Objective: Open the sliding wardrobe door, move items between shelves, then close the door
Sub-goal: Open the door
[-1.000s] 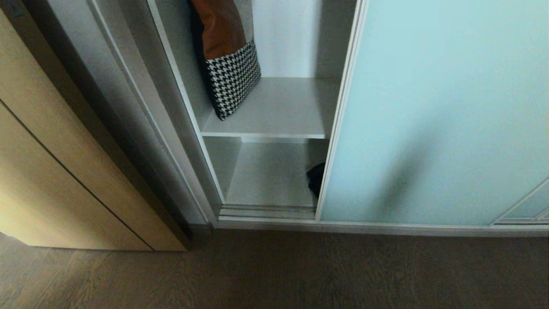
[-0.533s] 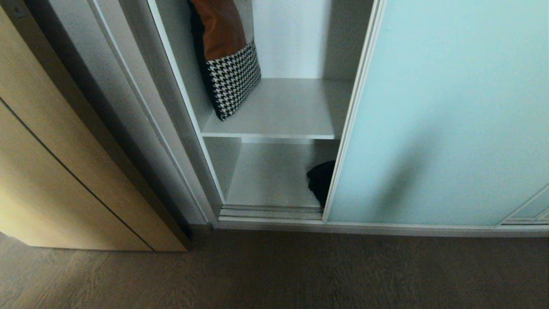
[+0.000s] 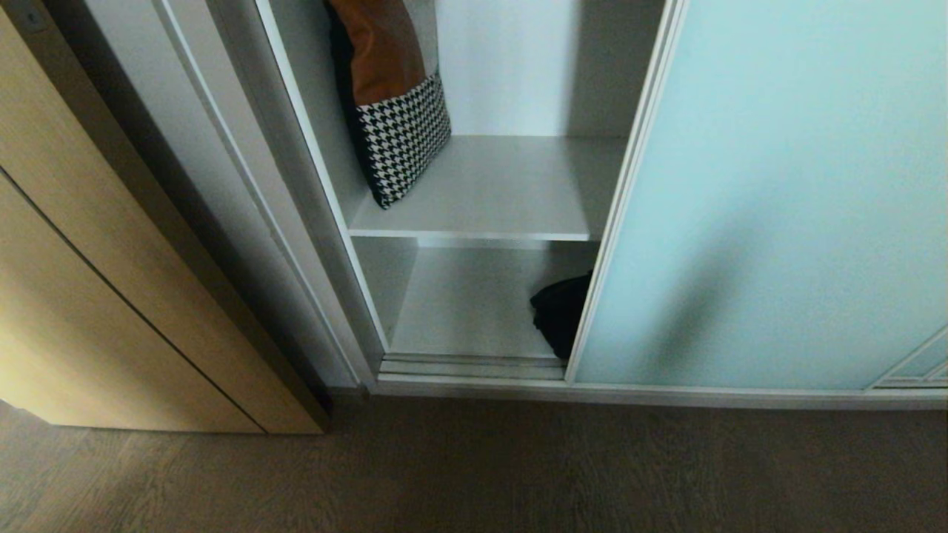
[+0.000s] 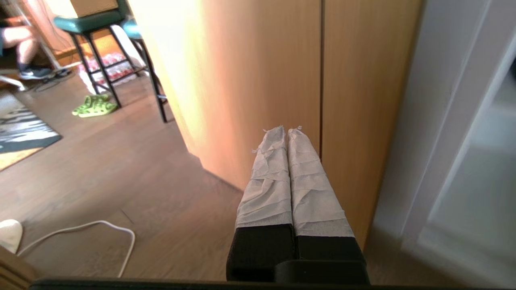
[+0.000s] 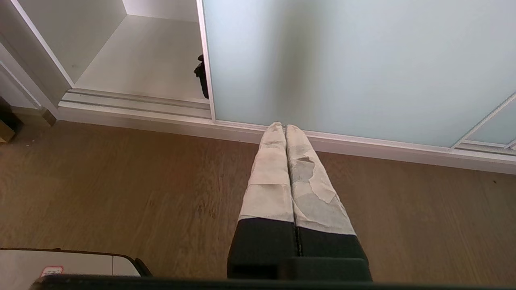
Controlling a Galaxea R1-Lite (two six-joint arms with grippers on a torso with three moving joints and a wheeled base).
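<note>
Head view shows neither arm, only the sliding wardrobe door [image 3: 778, 192] pushed partway aside, leaving a gap through which 2 shelves appear: the upper shelf [image 3: 489, 192] carries a houndstooth-and-tan cushion [image 3: 396, 111] leaning on the side wall, and the lower shelf [image 3: 466, 303] holds the black bag [image 3: 563, 311], half hidden behind the door's silver edge. The right gripper [image 5: 285, 128] hangs over the wood floor [image 5: 121, 181] with its taped fingers [image 5: 274, 161] pressed together on nothing; the door's bottom rail lies just ahead of its tips, and the bag sits ahead and off to the opening side, well apart. The left gripper [image 4: 287, 129] is likewise closed and empty, its tips aimed at the light wood cabinet front [image 4: 250, 72], with the wardrobe frame off to one side. The bag looks soft, lumpy and probably light, so it should sag and fold when lifted; a pinch on a bunched fold or strap near its top seems wisest, though too little of it shows to pick a spot. The door likely needs sliding further first.
</note>
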